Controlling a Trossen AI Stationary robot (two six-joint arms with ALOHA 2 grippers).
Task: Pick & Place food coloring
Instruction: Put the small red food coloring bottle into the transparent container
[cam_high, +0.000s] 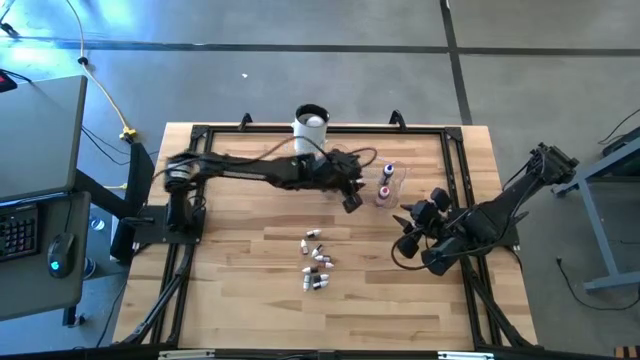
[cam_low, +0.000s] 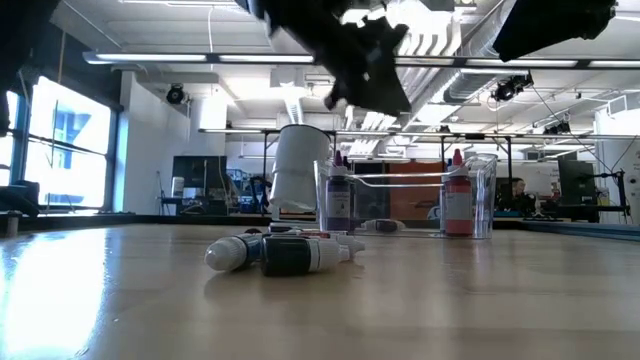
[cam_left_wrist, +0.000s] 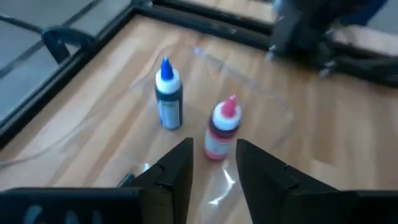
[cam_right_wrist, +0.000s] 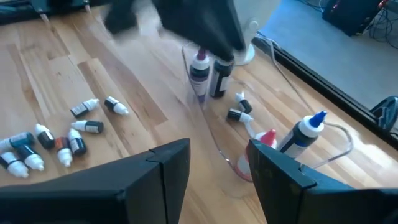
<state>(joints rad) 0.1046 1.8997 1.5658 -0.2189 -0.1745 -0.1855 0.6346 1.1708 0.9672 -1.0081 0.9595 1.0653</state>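
Note:
Several tiny food coloring bottles (cam_high: 316, 262) with white caps lie on their sides in a loose pile mid-table; they also show in the right wrist view (cam_right_wrist: 56, 137) and the low view (cam_low: 275, 252). A clear bowl (cam_high: 397, 176) at the far right holds standing bottles: a blue-tipped one (cam_left_wrist: 168, 93), a red-tipped one (cam_left_wrist: 221, 127) and a purple one (cam_right_wrist: 199, 71). Two small bottles (cam_right_wrist: 239, 109) lie in it. My left gripper (cam_left_wrist: 214, 165) hangs open and empty above the bowl's near-left side. My right gripper (cam_right_wrist: 217, 168) is open and empty, right of the pile, near the bowl.
A tall white cup (cam_high: 311, 125) stands at the far edge, left of the bowl. A black frame (cam_high: 455, 160) runs around the wooden table top. My left arm (cam_high: 260, 168) reaches across the far half of the table.

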